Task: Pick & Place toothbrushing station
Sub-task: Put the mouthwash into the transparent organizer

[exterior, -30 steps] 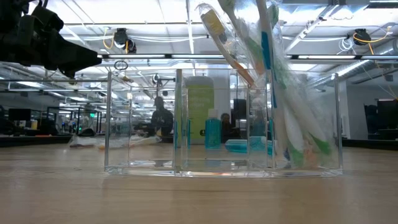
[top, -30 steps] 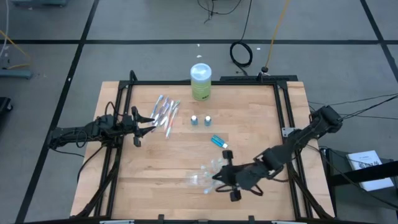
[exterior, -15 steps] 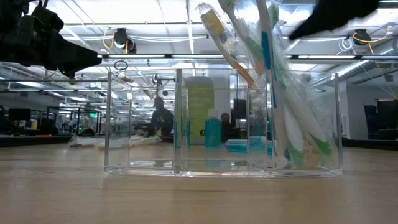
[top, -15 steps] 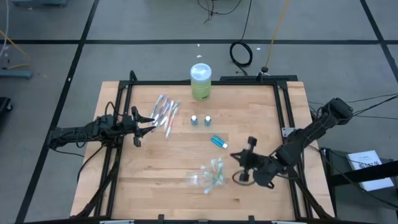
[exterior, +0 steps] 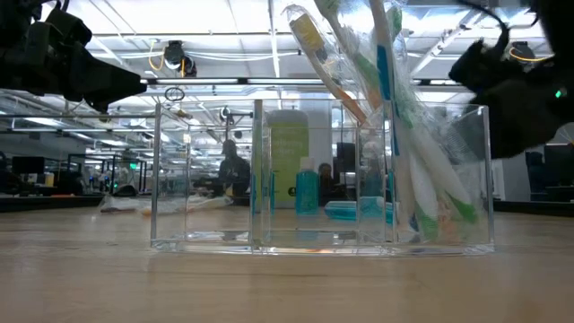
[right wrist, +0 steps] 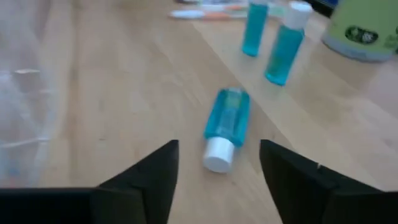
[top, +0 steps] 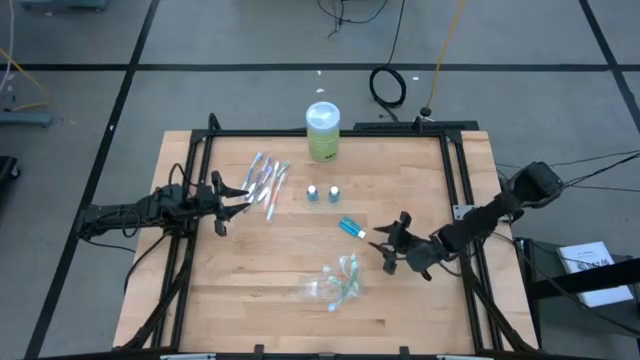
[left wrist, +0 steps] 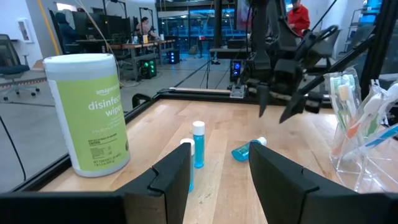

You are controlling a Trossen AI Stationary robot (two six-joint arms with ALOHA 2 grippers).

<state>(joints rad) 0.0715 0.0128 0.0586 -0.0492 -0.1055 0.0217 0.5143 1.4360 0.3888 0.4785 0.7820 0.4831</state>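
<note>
Grey floor [top: 90,110] crossed by dark lines, bright ceiling lights [exterior: 193,40], distant desks [left wrist: 134,46].

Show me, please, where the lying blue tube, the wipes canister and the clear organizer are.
lying blue tube [right wrist: 227,122]: right wrist view, on its blue body.
wipes canister [left wrist: 93,118]: left wrist view, on its green label.
clear organizer [exterior: 206,179]: low view, on the front wall of an empty compartment.

The table [top: 250,270] is matt pale wood; the organizer [exterior: 323,179] is clear glossy plastic, the tubes [right wrist: 227,127] too.
</note>
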